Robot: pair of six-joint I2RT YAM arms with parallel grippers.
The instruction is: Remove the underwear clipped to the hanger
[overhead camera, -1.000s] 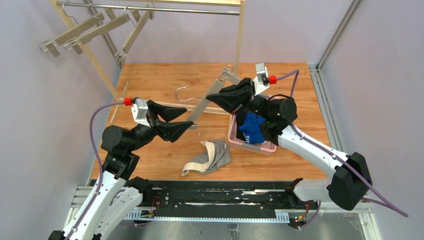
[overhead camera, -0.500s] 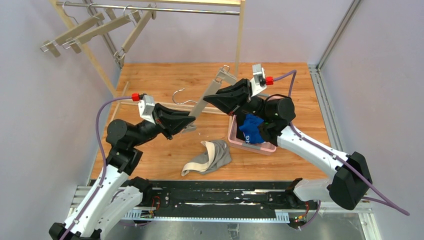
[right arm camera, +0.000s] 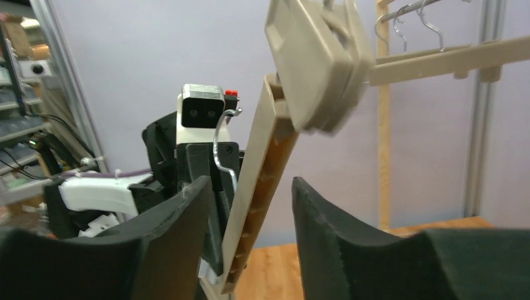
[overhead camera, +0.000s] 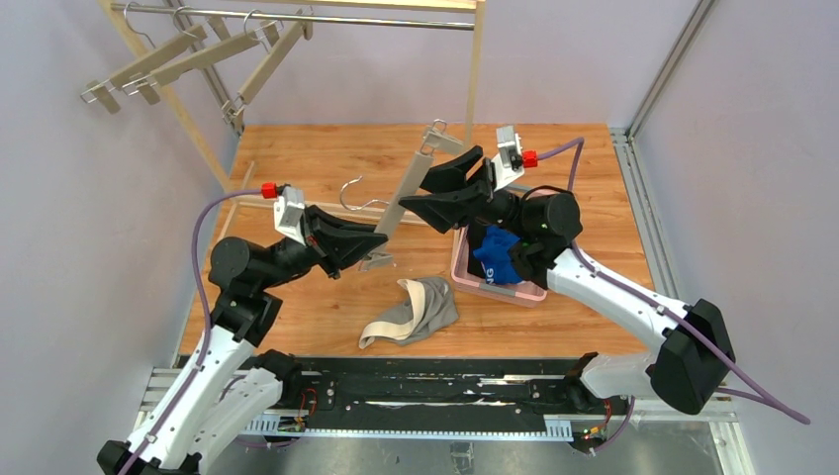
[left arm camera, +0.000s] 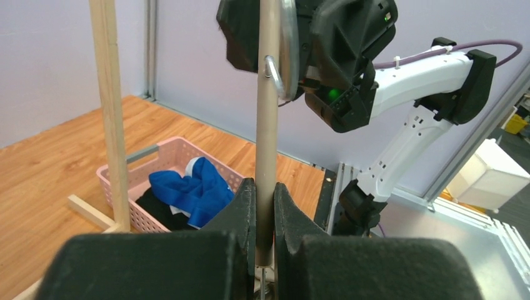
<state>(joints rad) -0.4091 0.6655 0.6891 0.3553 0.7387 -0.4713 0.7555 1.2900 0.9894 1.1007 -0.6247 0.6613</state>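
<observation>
The wooden counter (overhead camera: 317, 158) carries everything. Above it the beige hanger (overhead camera: 404, 196) stands tilted. The left end effector (overhead camera: 382, 239) is clamped tight on its lower bar, and the right end effector (overhead camera: 420, 192) straddles the upper bar with jaws apart. The pink basket (overhead camera: 461, 269) holds the blue briefs (overhead camera: 498, 253) and black briefs (left arm camera: 150, 205). The grey briefs (overhead camera: 416, 311) lie loose on the counter near the basket.
</observation>
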